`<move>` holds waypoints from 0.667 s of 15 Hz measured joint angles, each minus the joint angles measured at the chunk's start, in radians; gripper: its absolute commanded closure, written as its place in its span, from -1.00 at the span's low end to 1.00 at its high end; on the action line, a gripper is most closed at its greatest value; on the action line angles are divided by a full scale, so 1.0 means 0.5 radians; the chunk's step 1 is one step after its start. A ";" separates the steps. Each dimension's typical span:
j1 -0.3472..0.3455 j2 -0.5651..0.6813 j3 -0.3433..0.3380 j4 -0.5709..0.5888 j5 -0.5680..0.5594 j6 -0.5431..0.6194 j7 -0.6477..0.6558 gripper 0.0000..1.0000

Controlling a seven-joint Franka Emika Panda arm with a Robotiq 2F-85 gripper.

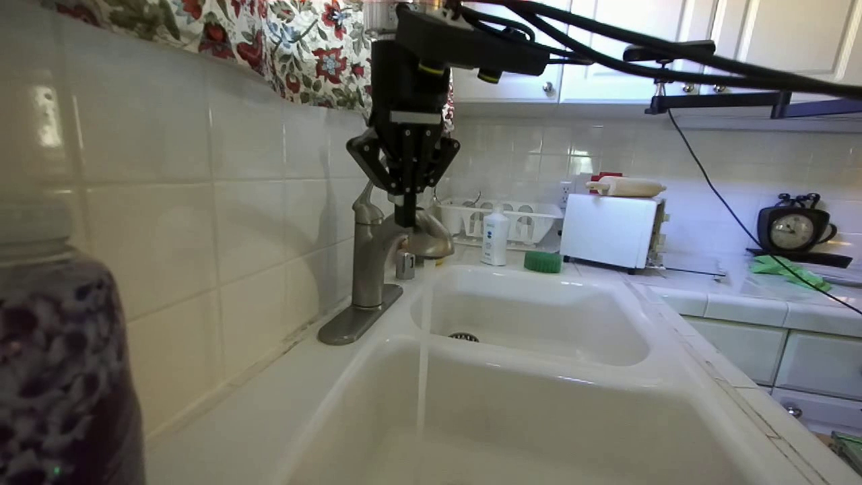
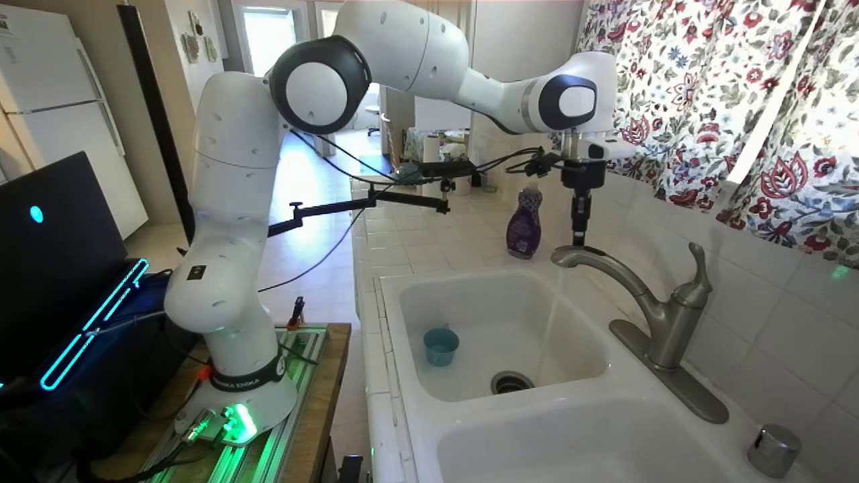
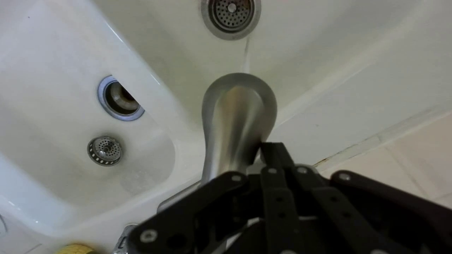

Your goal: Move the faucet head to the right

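Note:
The faucet head, a brushed grey curved spout, shows in both exterior views [image 1: 434,236] [image 2: 572,255] and in the wrist view [image 3: 238,113]. A thin stream of water [image 2: 553,305] falls from it into the basin that also holds a blue cup. Its lever handle [image 2: 698,268] points up. My gripper [image 1: 405,219] points straight down at the spout's outer end. In the wrist view the gripper's fingertips [image 3: 273,145] are shut together with nothing between them. They are at the side of the spout, against it or very close; exact contact is hard to tell.
A tiled wall [image 2: 758,288] runs behind the faucet. A purple soap bottle [image 2: 523,225] stands on the counter beyond the spout. The blue cup [image 2: 441,346] is in the sink. A dish rack [image 1: 532,222], white bottle [image 1: 495,237] and green brush [image 1: 543,262] stand behind the sink.

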 measured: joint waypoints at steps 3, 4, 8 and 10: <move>-0.004 -0.001 0.000 -0.003 0.006 -0.004 0.000 1.00; -0.007 -0.003 -0.001 -0.008 0.011 -0.005 0.000 1.00; -0.046 -0.046 -0.016 -0.094 0.045 -0.005 0.000 1.00; -0.078 -0.092 -0.036 -0.172 0.057 -0.005 0.000 1.00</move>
